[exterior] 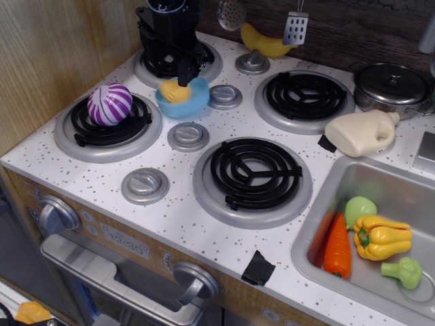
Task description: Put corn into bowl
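Observation:
The yellow ridged corn lies inside the light blue bowl, which stands between the back left burner and the front left burner. My black gripper hangs just above the bowl's back rim, right over the corn. Its fingers are spread, and the corn rests in the bowl below them. The bowl's back edge is hidden behind the gripper.
A purple striped ball sits on the front left burner. A banana and a spatula are at the back wall. A steel lidded pot and a cream jug are at the right. The sink holds a carrot, a yellow pepper and green vegetables.

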Robot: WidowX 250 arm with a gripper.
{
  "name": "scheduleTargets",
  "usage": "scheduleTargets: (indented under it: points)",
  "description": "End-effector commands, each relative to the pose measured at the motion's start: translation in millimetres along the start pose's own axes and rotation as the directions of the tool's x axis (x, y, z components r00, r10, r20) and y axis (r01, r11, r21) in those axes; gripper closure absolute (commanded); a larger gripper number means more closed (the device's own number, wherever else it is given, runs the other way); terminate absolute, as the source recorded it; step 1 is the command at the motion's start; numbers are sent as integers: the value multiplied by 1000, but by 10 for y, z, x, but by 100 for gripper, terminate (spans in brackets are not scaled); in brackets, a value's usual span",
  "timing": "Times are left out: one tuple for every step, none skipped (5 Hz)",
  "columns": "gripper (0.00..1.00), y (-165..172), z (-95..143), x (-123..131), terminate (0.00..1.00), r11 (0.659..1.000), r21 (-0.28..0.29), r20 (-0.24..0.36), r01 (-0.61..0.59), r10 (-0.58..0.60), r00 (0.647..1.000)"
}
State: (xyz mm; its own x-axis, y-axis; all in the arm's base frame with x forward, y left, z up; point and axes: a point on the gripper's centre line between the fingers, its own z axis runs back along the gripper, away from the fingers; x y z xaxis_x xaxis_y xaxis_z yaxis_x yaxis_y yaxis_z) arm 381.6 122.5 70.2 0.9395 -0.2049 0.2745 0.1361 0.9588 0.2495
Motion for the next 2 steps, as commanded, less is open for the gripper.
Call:
scheduleTargets:
  points:
    - [0, 111, 190, 130, 0, 999, 36, 65, 5, -8, 998]
    - [0, 111, 190, 130, 100, 999, 36, 65, 5, -8, 998]
